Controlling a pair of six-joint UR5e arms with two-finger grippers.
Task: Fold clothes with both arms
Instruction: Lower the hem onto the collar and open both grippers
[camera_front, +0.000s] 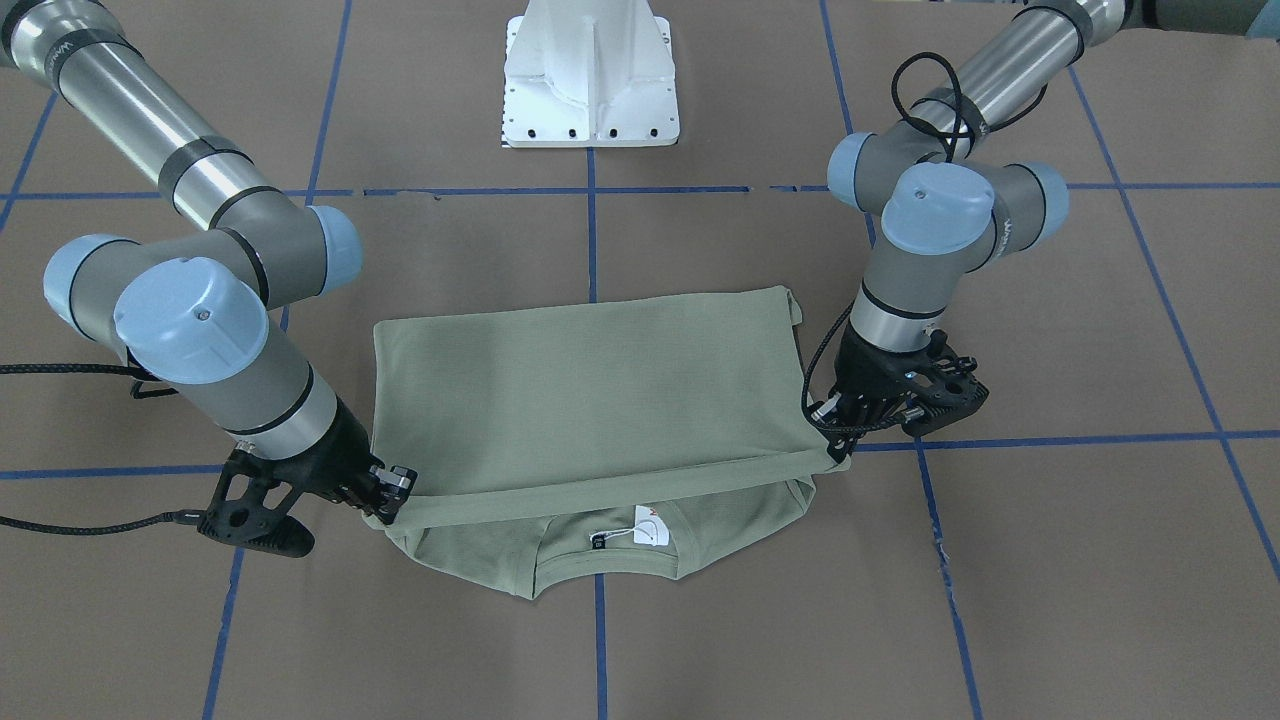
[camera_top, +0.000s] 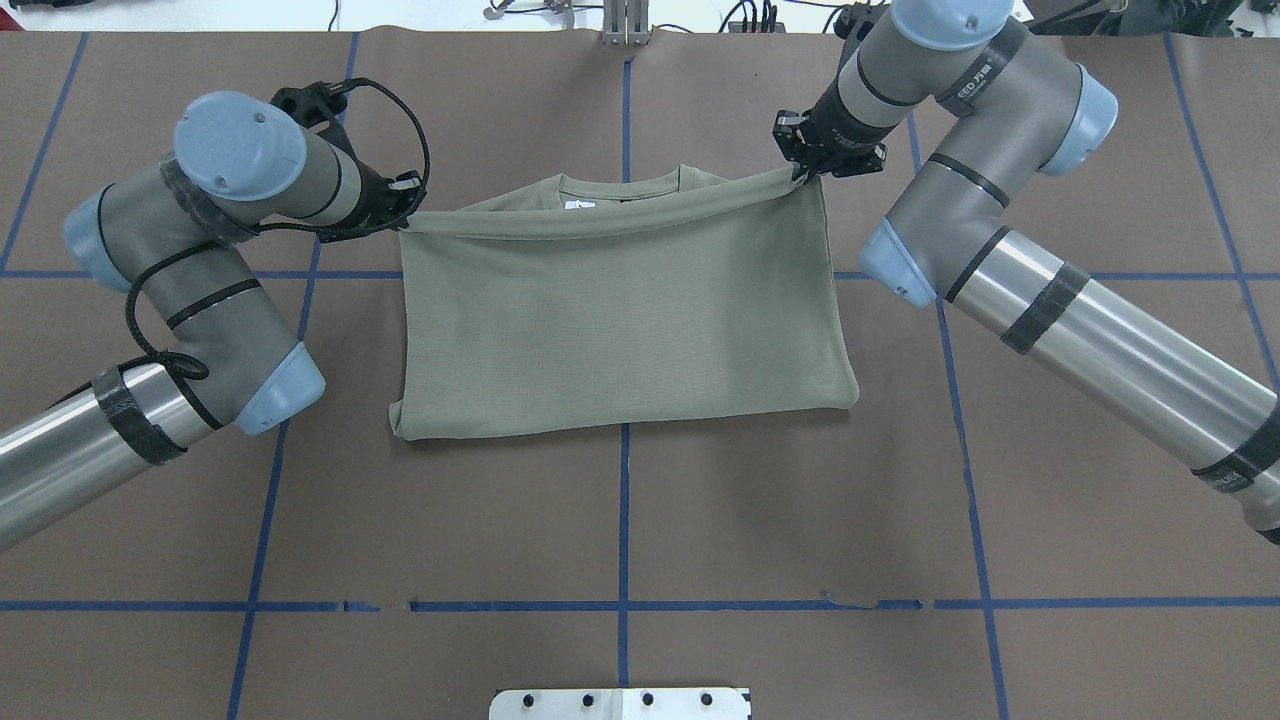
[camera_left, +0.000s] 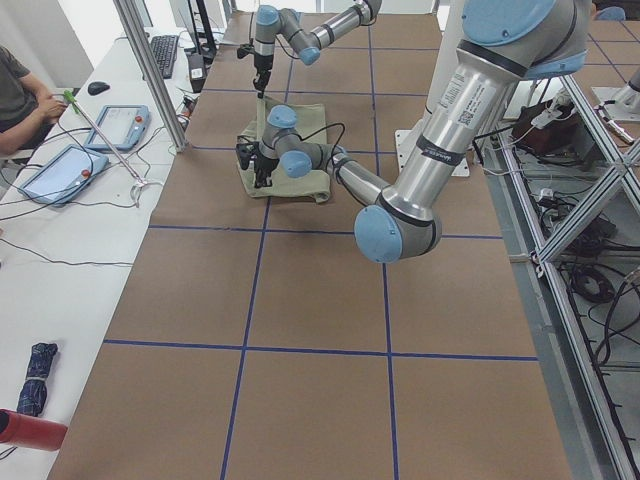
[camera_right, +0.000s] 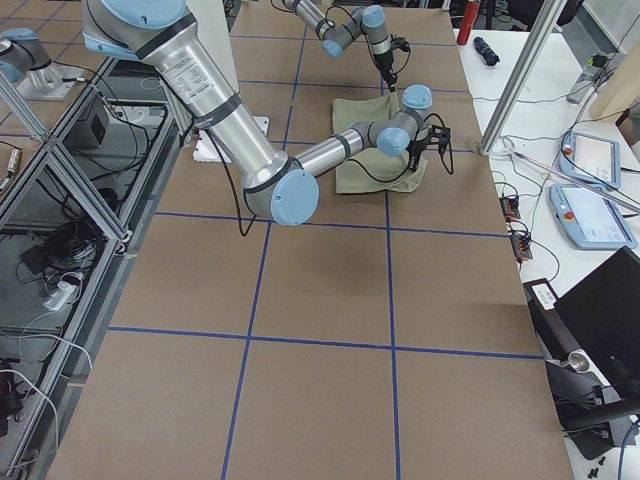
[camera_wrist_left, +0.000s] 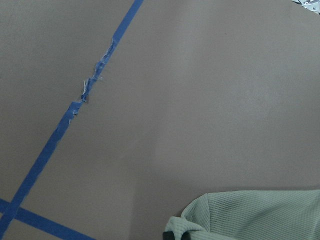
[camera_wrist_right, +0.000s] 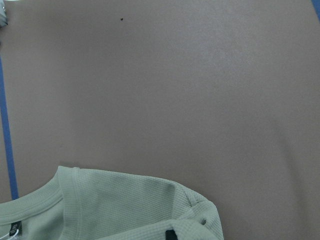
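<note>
The sage-green shirt (camera_top: 620, 320) lies folded in half on the brown table, its lower half brought over toward the collar (camera_front: 600, 560) and white neck tag (camera_front: 650, 525). My left gripper (camera_top: 405, 203) is shut on one corner of the upper layer's edge. At the other corner my right gripper (camera_top: 805, 172) is also shut on the fabric. That edge stretches taut between them, just short of the collar. The left wrist view shows a bunched corner of the shirt (camera_wrist_left: 250, 215) at the bottom; the right wrist view shows the shirt (camera_wrist_right: 125, 205) with its collar band.
The white base pedestal (camera_front: 592, 75) stands at the robot's side of the table. Blue tape lines (camera_top: 624, 520) grid the brown surface. A person (camera_left: 15, 95) sits at a side table (camera_left: 60, 240) with tablets (camera_left: 120, 125) beyond the table's far edge.
</note>
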